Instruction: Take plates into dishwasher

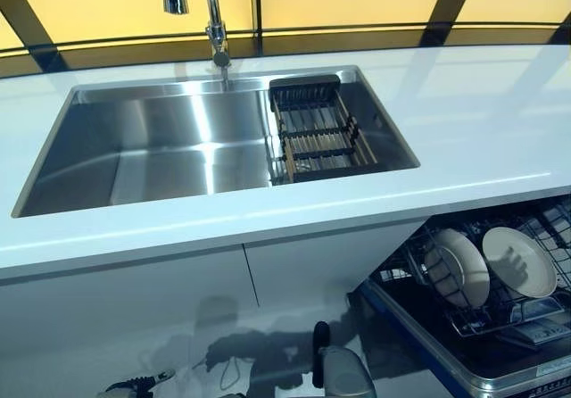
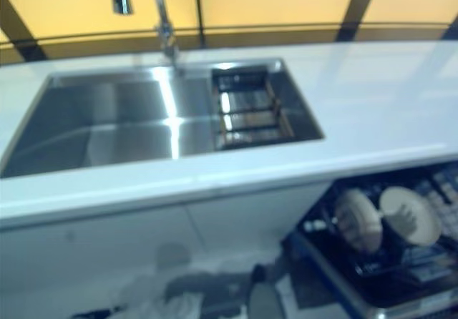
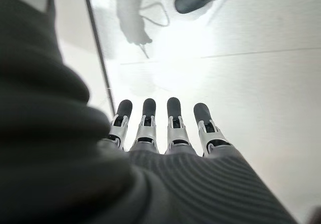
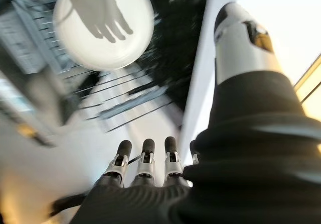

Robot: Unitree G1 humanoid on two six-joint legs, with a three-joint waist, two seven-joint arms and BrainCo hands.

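- Two plates, (image 1: 457, 267) and (image 1: 520, 261), standing on edge in the lower rack (image 1: 500, 313) of the open dishwasher (image 1: 464, 371), side by side and leaning slightly; upright storage between the tines judged to keep faces exposed to spray and let water run off
- Plates round, shallow, cream-white, glazed and smooth; one plate (image 4: 104, 24) also visible past the right hand
- Rack of thin coated wire, grid pattern, pulled out below the countertop edge
- Right hand (image 4: 145, 166) above the rack, fingers straight and relaxed, nothing held
- Left hand (image 3: 158, 133) hanging low over the pale glossy floor, fingers extended, empty
- Countertop (image 1: 482, 121) white, flat, glossy, carrying no plates
- Sink (image 1: 161, 148) of brushed stainless steel, rectangular, basin bare
- Drain basket (image 1: 314, 128) of dark slats and frame, hung at the right end of the sink, no crockery in it
- Tap (image 1: 214, 23) chrome, arched, mounted behind the basin
- Judgement: no plate visible outside the dishwasher, loading appears complete or nearly so
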